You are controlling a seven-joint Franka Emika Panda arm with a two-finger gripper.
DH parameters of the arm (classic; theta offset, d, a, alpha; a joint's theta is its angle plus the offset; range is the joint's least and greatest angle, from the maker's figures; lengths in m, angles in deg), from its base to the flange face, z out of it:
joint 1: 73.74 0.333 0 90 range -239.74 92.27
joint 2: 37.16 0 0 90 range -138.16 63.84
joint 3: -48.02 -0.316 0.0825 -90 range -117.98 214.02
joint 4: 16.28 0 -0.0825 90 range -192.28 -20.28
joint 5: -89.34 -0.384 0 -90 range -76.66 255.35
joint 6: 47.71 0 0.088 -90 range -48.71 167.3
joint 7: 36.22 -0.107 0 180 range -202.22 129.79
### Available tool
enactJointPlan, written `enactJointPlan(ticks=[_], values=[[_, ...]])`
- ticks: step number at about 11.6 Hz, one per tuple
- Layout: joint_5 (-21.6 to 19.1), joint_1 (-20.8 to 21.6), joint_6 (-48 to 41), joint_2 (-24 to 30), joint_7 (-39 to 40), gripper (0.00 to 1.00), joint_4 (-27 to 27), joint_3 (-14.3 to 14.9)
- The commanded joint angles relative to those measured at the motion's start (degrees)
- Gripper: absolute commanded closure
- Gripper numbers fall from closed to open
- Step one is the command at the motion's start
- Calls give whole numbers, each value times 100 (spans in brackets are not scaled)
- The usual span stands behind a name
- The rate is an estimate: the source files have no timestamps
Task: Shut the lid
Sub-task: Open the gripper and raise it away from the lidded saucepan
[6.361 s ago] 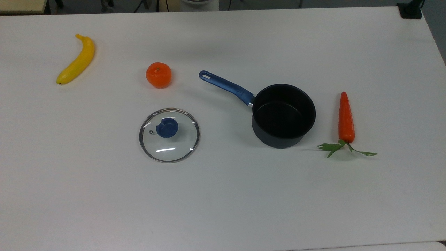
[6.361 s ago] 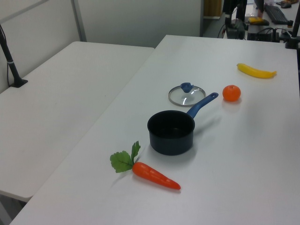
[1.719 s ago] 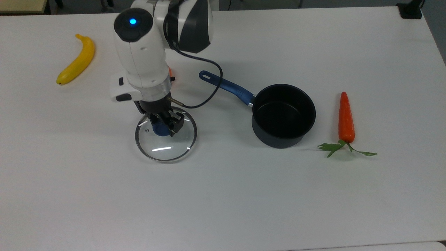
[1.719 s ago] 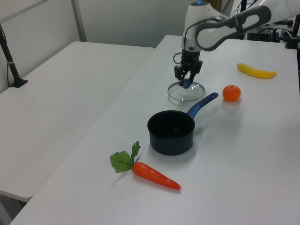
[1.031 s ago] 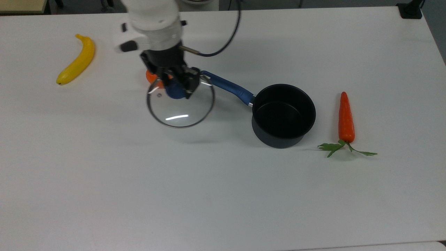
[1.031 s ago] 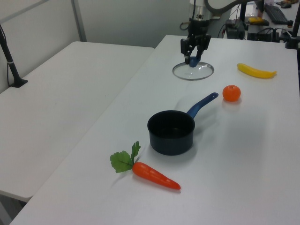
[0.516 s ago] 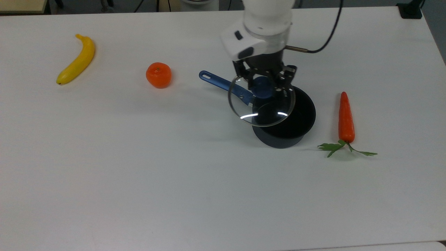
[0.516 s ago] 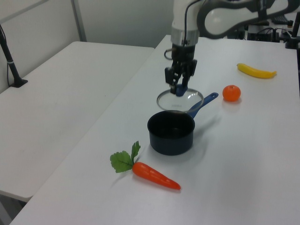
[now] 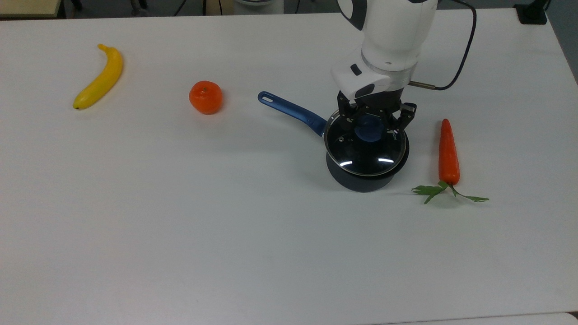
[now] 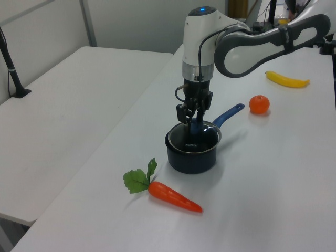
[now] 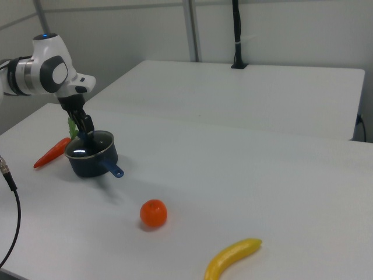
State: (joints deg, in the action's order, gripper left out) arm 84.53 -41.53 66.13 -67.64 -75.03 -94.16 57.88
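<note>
One clear glass lid, blue knob, metal rim.

Looks like a lab/office: plain white tables pushed together, grey partition walls at far side, desks w/ keyboard and cables far right in left view.

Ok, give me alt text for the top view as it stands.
The gripper holds the glass lid by its blue knob over the dark saucepan. A carrot lies at the top view's right; an orange and banana lie left.
</note>
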Motion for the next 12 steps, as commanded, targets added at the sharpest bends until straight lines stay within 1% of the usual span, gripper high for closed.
enactJointPlan(ticks=[1, 3, 4, 6, 7, 9, 10, 11, 12], values=[[104, 110, 296, -133, -258, 64, 124, 130], [148, 110, 306, -169, -337, 61, 133, 95], [148, 110, 306, -177, -346, 55, 133, 95], [139, 110, 288, -160, -346, 0, 115, 86], [139, 49, 244, -99, -337, 0, 106, 86], [130, -266, 113, 339, -128, 0, -24, 60], [130, -546, -166, 628, 283, 0, -113, -36], [139, -976, -491, 936, 765, 0, -270, -228], [130, -1363, -790, 1287, 1196, 0, -489, -334]])
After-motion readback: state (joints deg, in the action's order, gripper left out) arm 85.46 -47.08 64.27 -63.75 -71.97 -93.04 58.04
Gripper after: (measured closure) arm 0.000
